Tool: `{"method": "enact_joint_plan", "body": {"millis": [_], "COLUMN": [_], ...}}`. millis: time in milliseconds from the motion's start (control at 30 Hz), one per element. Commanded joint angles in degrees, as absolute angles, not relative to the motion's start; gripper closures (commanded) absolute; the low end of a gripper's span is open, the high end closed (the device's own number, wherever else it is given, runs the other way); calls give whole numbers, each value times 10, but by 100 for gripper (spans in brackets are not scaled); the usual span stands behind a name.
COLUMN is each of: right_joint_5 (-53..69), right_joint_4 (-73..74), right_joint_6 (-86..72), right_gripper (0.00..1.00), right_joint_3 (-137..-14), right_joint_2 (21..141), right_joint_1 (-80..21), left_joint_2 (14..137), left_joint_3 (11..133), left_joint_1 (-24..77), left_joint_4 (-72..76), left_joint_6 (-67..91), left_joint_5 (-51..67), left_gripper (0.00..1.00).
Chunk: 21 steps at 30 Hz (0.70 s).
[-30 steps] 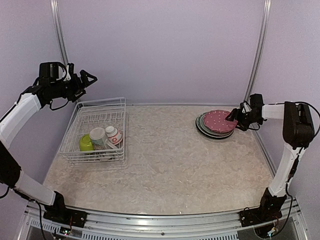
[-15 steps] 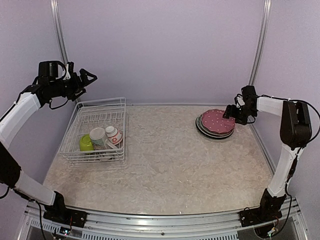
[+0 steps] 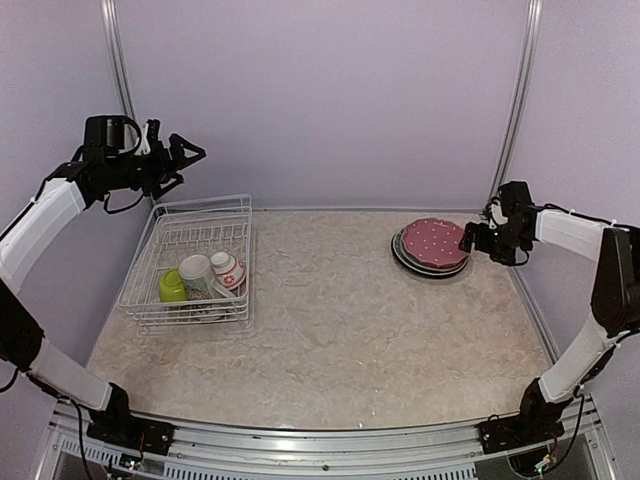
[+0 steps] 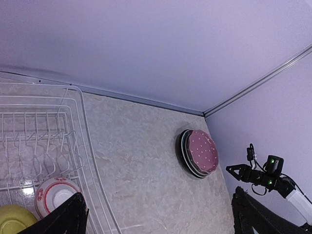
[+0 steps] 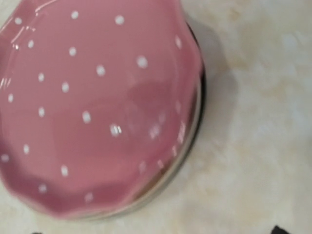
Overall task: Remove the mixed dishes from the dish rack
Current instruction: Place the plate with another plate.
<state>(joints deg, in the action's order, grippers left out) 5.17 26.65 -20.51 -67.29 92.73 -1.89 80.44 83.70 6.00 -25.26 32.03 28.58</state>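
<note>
From above, the left gripper (image 3: 188, 155) hangs high over the far left corner of the dish rack (image 3: 160, 240), its fingers spread and empty. At the rack's near end sit a lime-green bowl (image 3: 172, 287), a cream mug (image 3: 196, 272) and a white-and-red bowl (image 3: 228, 268). Far to the right, the pink polka-dot plate (image 3: 435, 240) tops a stack of plates (image 3: 405, 258) on the table (image 3: 340, 330). The right gripper (image 3: 472, 238) is just beside the plate's right rim.

The left wrist view shows its two fingers (image 4: 63, 219) wide apart, with the rack and both bowls below and the stack well beyond.

In the right wrist view the pink plate fills the left and upper part of the frame. Only dark fingertips (image 5: 278, 229) show at the bottom corners, spread wide, and the plate lies ahead of them, not between.
</note>
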Motion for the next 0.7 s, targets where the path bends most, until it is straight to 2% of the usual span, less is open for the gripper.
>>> {"method": "enact_joint_plan", "body": {"millis": [0,233,433,533,667], "right_joint_5": [55,98,78,105,104], "right_joint_4": [254,196,185,175,175], "right_joint_6": [-238,-257,-269,-265,-247], "right_gripper": [0,0,0,0,0], "right_joint_3": [-609,-525,-510,-508,-501], "right_joint_2": [882,768,714,705,688], "right_joint_1": [-11,-33,-73,-81,-83], "left_joint_2": [810,811,817,809,786], "left_joint_3": [855,863,883,862,847], "left_joint_1": [86,141,228,234,206], "left_joint_4": [-275,-302,-345,-361,-461], "left_joint_6": [307,271,248,255,337], "left_joint_5": [281,198,-72,-85,-35], "left_gripper": [1,1,1,1,1]}}
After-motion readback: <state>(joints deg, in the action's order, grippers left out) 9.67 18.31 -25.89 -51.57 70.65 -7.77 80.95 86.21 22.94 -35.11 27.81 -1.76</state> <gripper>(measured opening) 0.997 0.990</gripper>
